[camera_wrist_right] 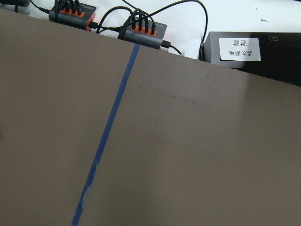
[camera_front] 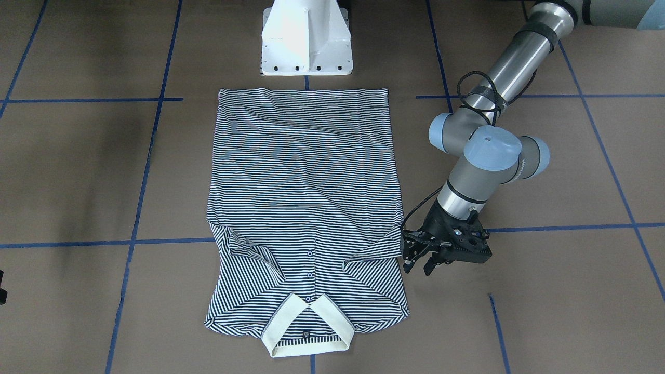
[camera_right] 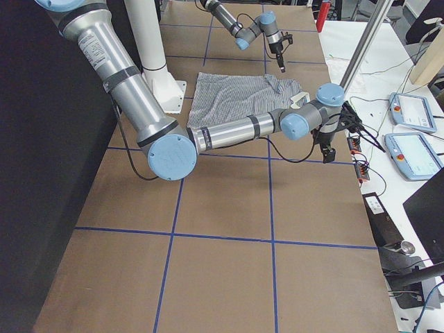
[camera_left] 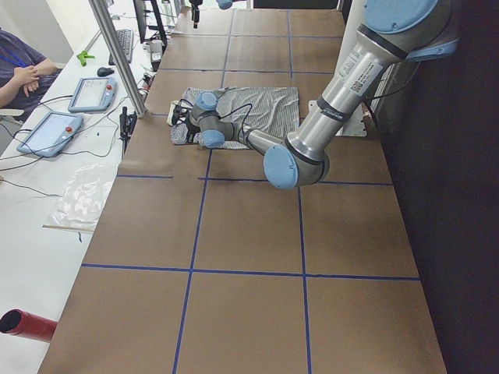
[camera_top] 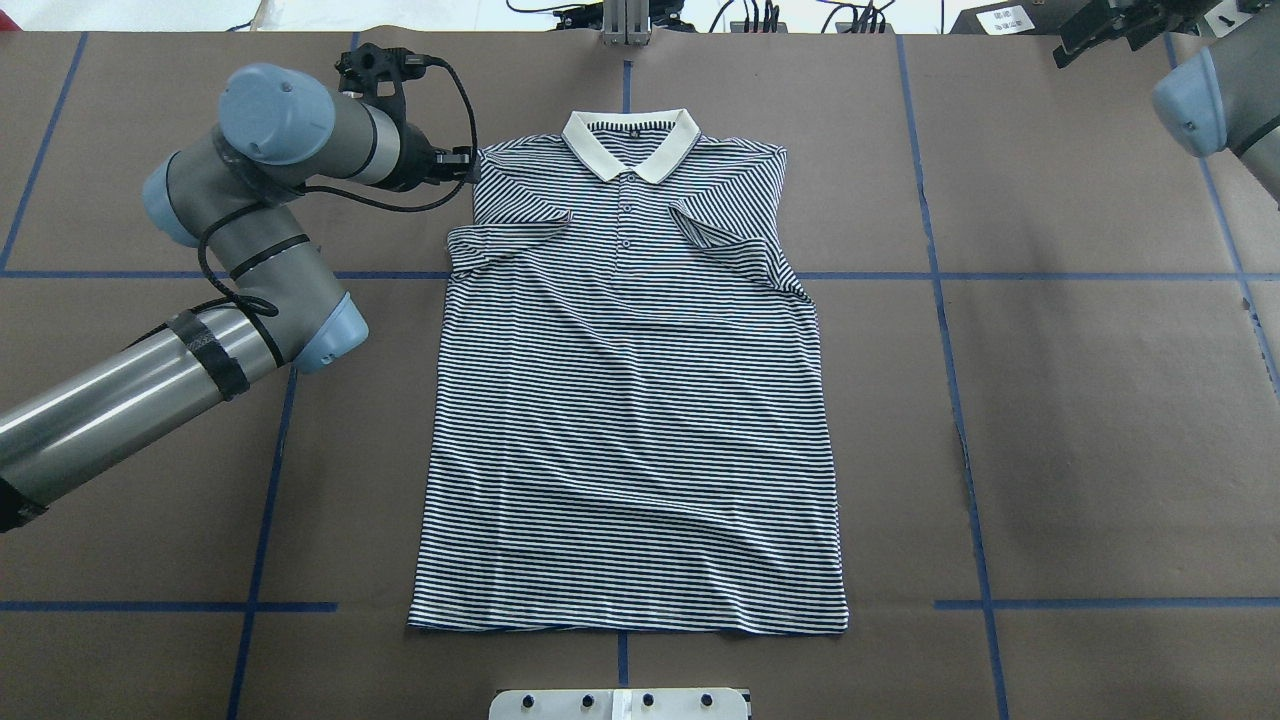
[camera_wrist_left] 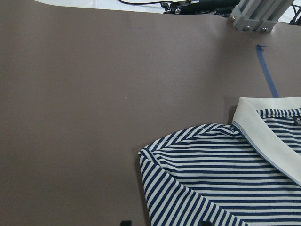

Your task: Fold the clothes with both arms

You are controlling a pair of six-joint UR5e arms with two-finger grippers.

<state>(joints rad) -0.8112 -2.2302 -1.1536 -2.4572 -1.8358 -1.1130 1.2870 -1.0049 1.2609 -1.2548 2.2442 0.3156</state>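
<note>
While both sleeves (camera_top: 510, 240) lie folded in across the chest, the shirt (camera_top: 640, 420) rests face up at the middle of the table (camera_top: 1080, 400). In the overhead view its collar (camera_top: 585, 148) is at 12 o'clock and its hem (camera_top: 630, 620) at 6 o'clock, with the body spread at full length and width. I judge this an early stage: the sleeve tucks look done, and the side folds and the hem-to-collar fold are left. The left gripper (camera_front: 419, 264) hangs just beside the shoulder at the shirt's 10 o'clock, its fingers (camera_front: 409, 254) spread apart and holding nothing. The right gripper (camera_top: 1100, 30) sits well apart at the table's 1 o'clock corner, over bare table. Its fingers are wide apart.
</note>
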